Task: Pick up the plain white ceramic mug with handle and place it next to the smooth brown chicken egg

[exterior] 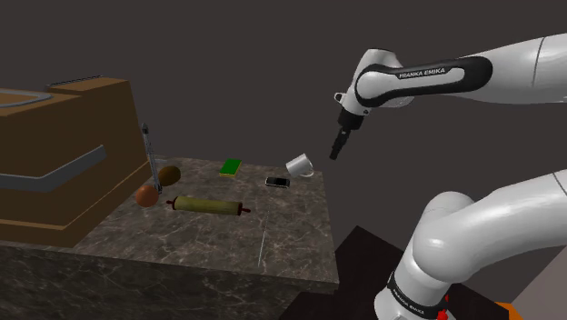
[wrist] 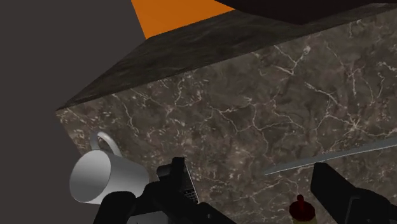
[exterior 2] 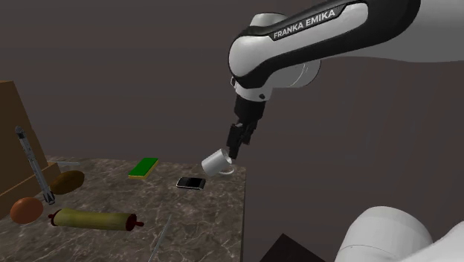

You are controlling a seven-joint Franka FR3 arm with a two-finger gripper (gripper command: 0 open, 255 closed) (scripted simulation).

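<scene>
Wrist view: white mug (wrist: 105,181) mouth, handle.

The surface (wrist: 254,108) is dark stone, marble-like with pale veins and a dull polish. The mug (wrist: 105,181) is smooth, plain white, faintly glossy. The egg (exterior: 146,195) looks smooth and matt brown. The thin blade (wrist: 331,156) is grey metal. The fingers (wrist: 340,191) are matt black.

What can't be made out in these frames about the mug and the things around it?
Wrist view: the white mug's base, hidden behind a black finger of the open gripper.
Wrist view: the rolling pin, cut off by the bottom edge past its red handle tip.
Shoulder view: the mug's handle, too small to tell.
Shoulder view: the thin grey rod, too thin to identify.
</scene>
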